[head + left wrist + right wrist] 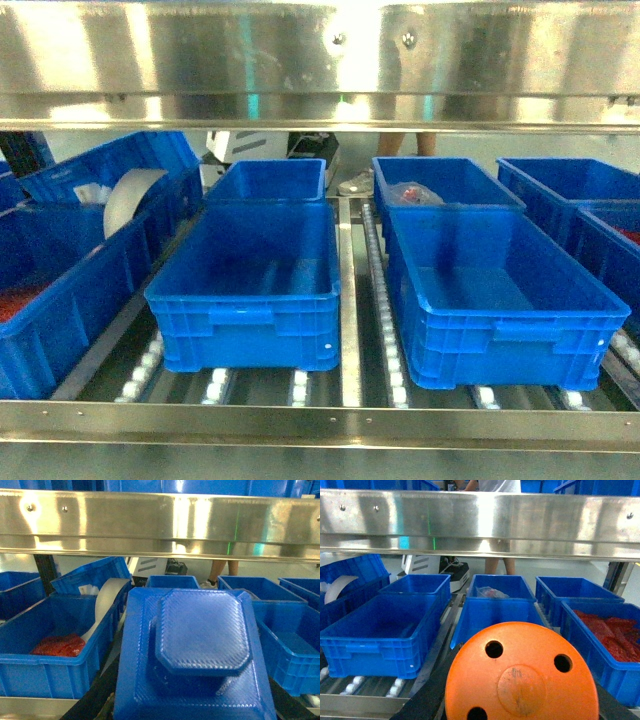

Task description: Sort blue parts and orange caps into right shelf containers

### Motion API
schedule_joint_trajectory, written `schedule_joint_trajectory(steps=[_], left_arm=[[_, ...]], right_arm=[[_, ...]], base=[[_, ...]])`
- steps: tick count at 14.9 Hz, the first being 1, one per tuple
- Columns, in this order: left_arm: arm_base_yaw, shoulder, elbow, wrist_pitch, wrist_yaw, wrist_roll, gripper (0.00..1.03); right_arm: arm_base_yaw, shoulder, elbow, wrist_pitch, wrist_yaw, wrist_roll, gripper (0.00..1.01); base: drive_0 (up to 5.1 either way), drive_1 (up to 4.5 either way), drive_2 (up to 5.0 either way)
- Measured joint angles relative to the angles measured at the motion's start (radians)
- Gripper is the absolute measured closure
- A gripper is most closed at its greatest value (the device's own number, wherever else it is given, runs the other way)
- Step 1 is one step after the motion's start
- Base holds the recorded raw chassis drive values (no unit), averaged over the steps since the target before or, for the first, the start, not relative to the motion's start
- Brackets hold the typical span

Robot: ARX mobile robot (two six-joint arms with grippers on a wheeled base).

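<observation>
1. The blue part filled the near left wrist view; whether the left gripper clenched it could not be told
2. The orange cap sat near in the right wrist view; right gripper state unclear
3. Several blue bins stood on the shelf

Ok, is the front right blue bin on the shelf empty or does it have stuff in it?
Empty. In the head view the front right bin shows only its bare blue floor; the bin behind it holds a clear bag.
</observation>
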Motion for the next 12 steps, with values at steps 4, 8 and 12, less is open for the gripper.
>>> schedule_joint_trajectory(steps=[4, 8, 12], left_arm=[[0.0, 0.0, 0.0, 0.0, 0.001, 0.0, 0.6], [0.0, 0.0, 0.0, 0.0, 0.001, 0.0, 0.6], [0.0, 0.0, 0.0, 0.0, 0.003, 0.001, 0.6]], right_arm=[[0.0, 0.0, 0.0, 0.0, 0.0, 0.001, 0.57], [0.0, 0.0, 0.0, -0.001, 0.0, 0.002, 0.57], [0.0, 0.0, 0.0, 0.0, 0.0, 0.001, 0.57]], base=[[0.0, 0.0, 0.0], [0.0, 0.0, 0.0], [0.0, 0.0, 0.0]])
